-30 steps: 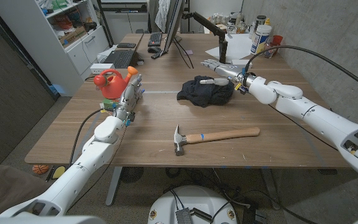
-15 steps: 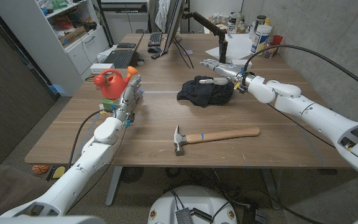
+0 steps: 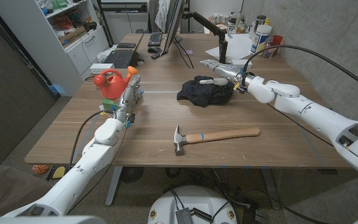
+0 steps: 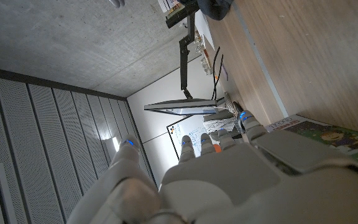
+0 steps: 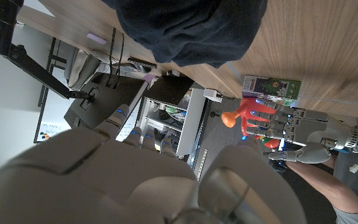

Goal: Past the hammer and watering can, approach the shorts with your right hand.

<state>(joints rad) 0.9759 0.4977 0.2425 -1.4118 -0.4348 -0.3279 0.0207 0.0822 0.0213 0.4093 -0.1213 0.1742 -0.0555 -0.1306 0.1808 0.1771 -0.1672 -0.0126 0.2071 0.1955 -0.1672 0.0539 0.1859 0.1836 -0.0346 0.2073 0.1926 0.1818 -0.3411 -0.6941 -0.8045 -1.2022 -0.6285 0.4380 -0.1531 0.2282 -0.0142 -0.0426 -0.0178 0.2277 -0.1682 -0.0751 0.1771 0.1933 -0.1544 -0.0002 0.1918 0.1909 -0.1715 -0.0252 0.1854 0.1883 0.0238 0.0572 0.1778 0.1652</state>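
The dark shorts [image 3: 205,90] lie crumpled at the middle of the table, also seen in the right wrist view [image 5: 191,28]. My right hand [image 3: 219,71] hovers at their far right edge, fingers stretched out and apart, thumb over the cloth; whether it touches is unclear. The wooden-handled hammer [image 3: 213,136] lies nearer the front edge, between the two arms. The red watering can [image 3: 110,83] stands at the left, and shows in the right wrist view [image 5: 253,115]. My left hand [image 3: 131,93] stands beside the can, fingers straight, holding nothing.
A colourful card [image 3: 109,106] lies under the left wrist. A monitor [image 3: 176,25], keyboard [image 3: 120,58] and black arm stand [image 3: 213,28] sit at the back. Bottles [image 3: 261,37] stand at the back right. White shelves [image 3: 67,31] rise left of the table.
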